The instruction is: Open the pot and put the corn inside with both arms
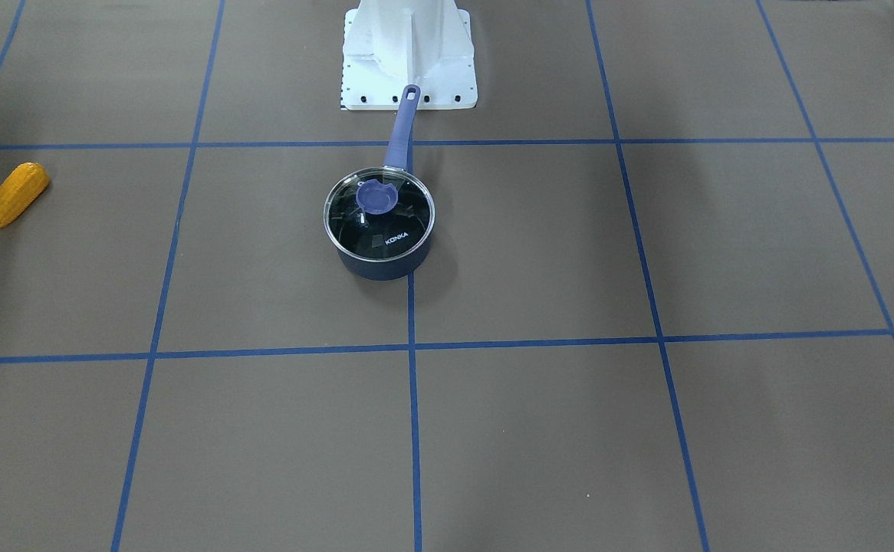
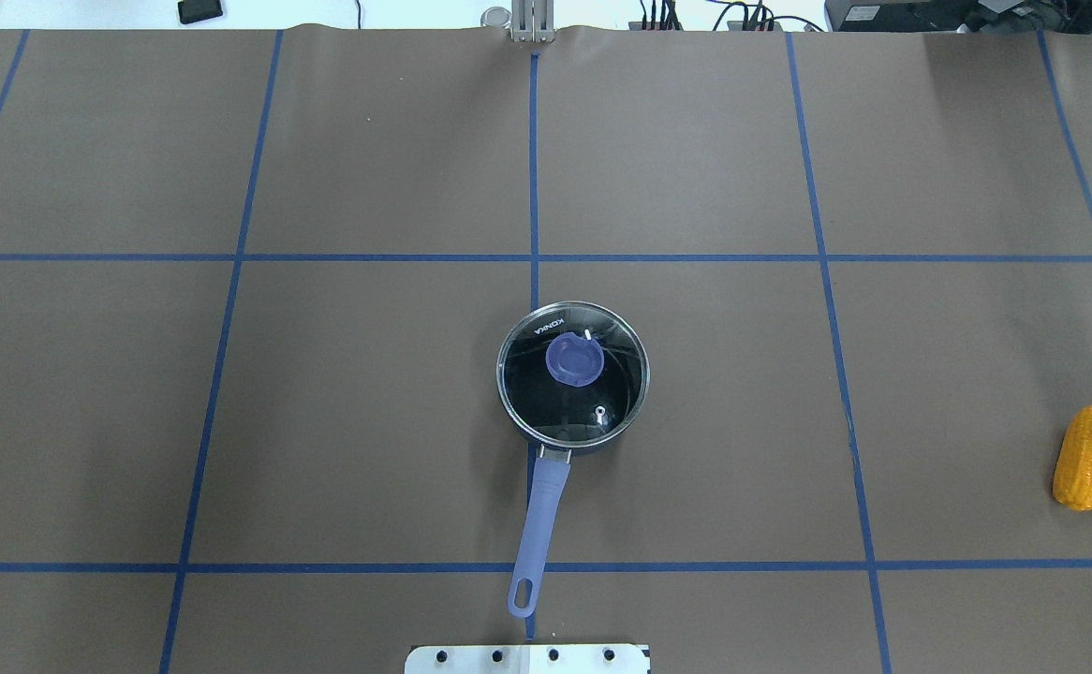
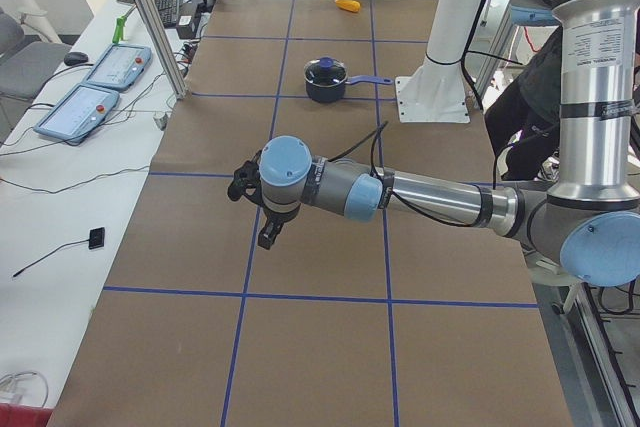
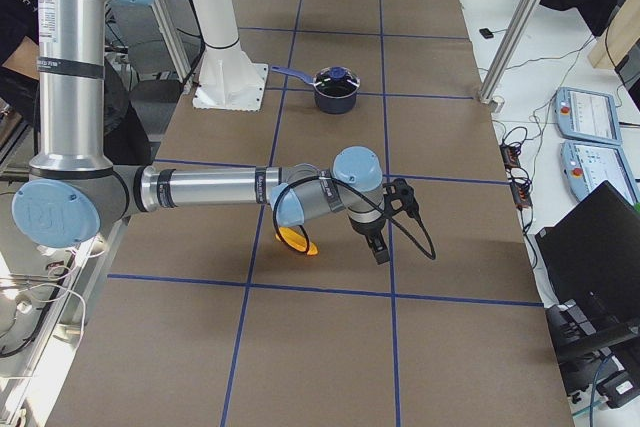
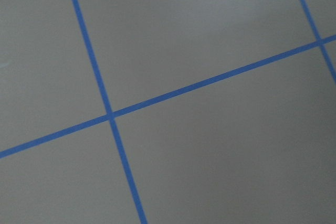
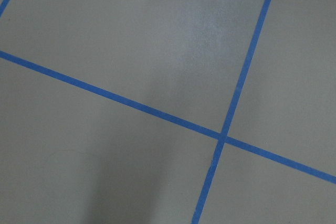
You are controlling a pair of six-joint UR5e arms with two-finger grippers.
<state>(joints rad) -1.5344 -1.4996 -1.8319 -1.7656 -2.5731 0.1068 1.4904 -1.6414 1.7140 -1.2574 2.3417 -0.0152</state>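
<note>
Brown paper table (image 2: 368, 168) with blue tape squares, and I'm watching it remotely with the job not yet started. So the pot (image 1: 382, 264) is sitting dead centre with the glass lid (image 2: 607, 393) on and its purple handle (image 2: 546, 496) pointing back at the robot's base.

Meanwhile the corn (image 2: 1082, 457) is lying way out on the right, well apart from the pot. Its long axis is running near-to-far, slightly tilted. In the right side cam the right gripper (image 4: 378, 247) is hanging just beside the cob, which is peeking out from under that arm. So I'm reckoning that arm is taking the corn.

On the left, the left gripper (image 3: 268, 235) is hovering well apart from the pot, so I'm guessing it's going for the lid knob (image 2: 574, 360).

Both grippers are only showing in the side cams, and they're both wide open.
</note>
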